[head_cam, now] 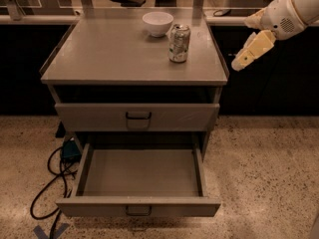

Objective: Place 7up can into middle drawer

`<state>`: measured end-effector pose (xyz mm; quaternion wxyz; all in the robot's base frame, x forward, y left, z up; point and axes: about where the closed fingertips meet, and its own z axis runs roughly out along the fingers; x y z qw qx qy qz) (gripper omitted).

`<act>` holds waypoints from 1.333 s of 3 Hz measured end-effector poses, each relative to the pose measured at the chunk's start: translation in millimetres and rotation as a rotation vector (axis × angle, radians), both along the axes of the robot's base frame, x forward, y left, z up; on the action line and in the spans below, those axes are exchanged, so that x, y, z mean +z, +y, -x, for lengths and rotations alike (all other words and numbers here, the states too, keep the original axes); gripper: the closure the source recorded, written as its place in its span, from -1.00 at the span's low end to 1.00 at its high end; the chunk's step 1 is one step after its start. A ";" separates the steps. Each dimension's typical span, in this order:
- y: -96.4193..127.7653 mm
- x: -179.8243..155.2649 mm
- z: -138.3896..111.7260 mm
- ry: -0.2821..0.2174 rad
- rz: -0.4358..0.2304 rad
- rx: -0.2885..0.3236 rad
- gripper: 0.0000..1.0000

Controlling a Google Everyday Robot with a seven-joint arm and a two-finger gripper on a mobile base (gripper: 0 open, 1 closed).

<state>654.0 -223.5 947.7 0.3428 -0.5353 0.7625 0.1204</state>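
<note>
Silvery 7up can (179, 43) sits ungrasped on the desk (109, 54); pincer (251, 51) hovers to its right, fully open; reaching comes next.

Counter (114, 54): smooth matt grey metal, faint sheen toward the back. 7up can (179, 44): shiny aluminium with a mottled printed label. Bowl (157, 23): glossy white, ceramic or plastic, can't tell which. Middle drawer (142, 171): same matt grey sheet metal, dull inside. Hand (251, 51), in the air off the counter's right edge: smooth cream plastic shell. Floor (264, 173): speckled, stone-like, low gloss. Cable (47, 183): black, rubbery.
</note>
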 end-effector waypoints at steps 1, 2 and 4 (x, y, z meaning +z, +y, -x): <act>0.1 -0.1 -0.1 0.000 0.000 0.000 -1.00; 12.5 -8.9 -23.1 -0.017 -0.076 0.026 -1.00; 72.8 -7.9 -113.4 -0.105 -0.282 0.037 -1.00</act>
